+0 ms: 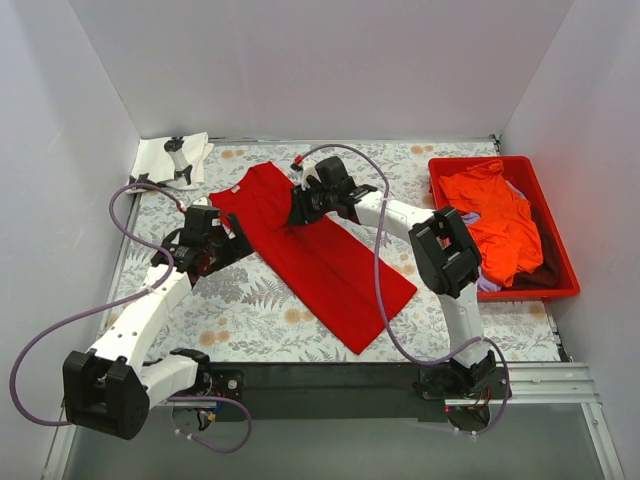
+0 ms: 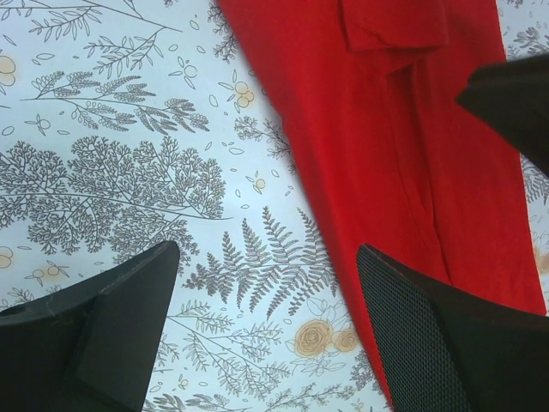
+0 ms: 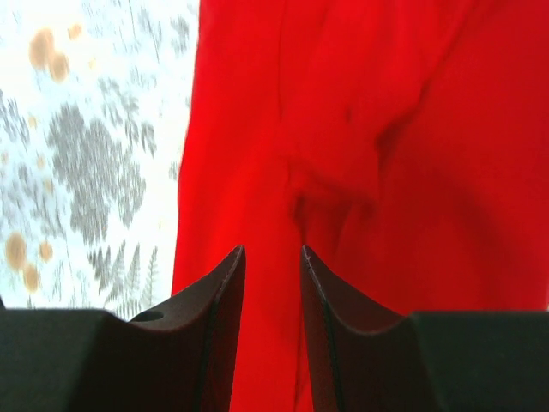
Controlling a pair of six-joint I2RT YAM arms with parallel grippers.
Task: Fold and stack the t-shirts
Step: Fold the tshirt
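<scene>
The red t-shirt (image 1: 318, 252) lies as a long folded strip running diagonally across the floral table cover. My left gripper (image 1: 222, 243) is raised at the strip's left edge. In the left wrist view it (image 2: 268, 296) is wide open and empty, with one finger (image 2: 437, 343) over the red shirt (image 2: 403, 129) and the other over the cover. My right gripper (image 1: 300, 207) is above the strip's upper part. In the right wrist view its jaws (image 3: 273, 253) stand close together with red cloth (image 3: 360, 129) between them, and the cloth puckers just ahead of the tips.
A red plastic tray (image 1: 558, 232) at the right holds an orange shirt (image 1: 500, 220) on top of lavender and dark cloth. A white shirt with black print (image 1: 172, 158) lies at the back left corner. White walls close in the table on three sides.
</scene>
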